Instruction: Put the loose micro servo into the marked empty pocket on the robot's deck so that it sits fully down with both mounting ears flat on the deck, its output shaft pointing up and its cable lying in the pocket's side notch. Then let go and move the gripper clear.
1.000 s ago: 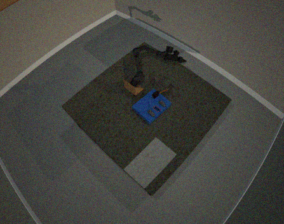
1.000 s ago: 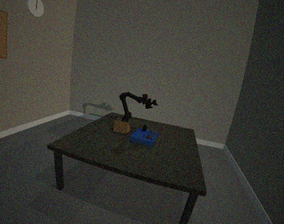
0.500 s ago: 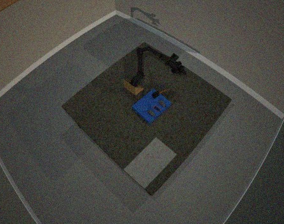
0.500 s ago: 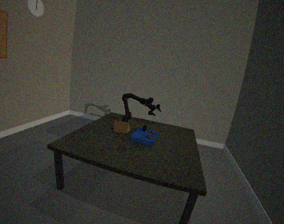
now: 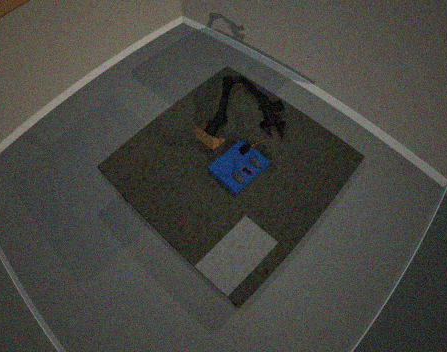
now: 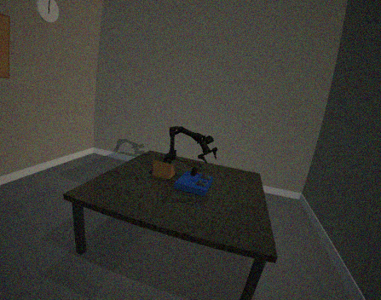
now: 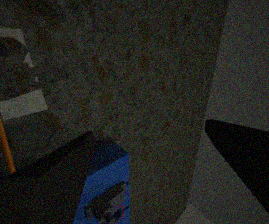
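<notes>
The robot's blue deck (image 5: 223, 169) (image 6: 184, 184) (image 7: 97, 185) lies on the table. It has a row of several small pockets; which is the marked empty one is too dark to tell. A dark upright lump (image 5: 245, 149) (image 6: 194, 171) stands at the deck's back corner. A thin orange strip (image 5: 258, 143) (image 7: 3, 140), perhaps the cable, runs beside it. Whether the lump is the loose micro servo cannot be told. My gripper (image 5: 276, 134) (image 6: 210, 159) (image 7: 150, 130) is open and empty, above and behind the deck, pointing down. Its left finger hides part of the deck in the wrist view.
An orange-brown block (image 5: 209, 138) (image 6: 163, 170) stands near the arm's base, beside the deck. A pale rectangle (image 5: 236, 255) lies at the table's front corner. A pale patch (image 7: 23, 105) shows at the wrist view's left. The table edge runs down that view's right side.
</notes>
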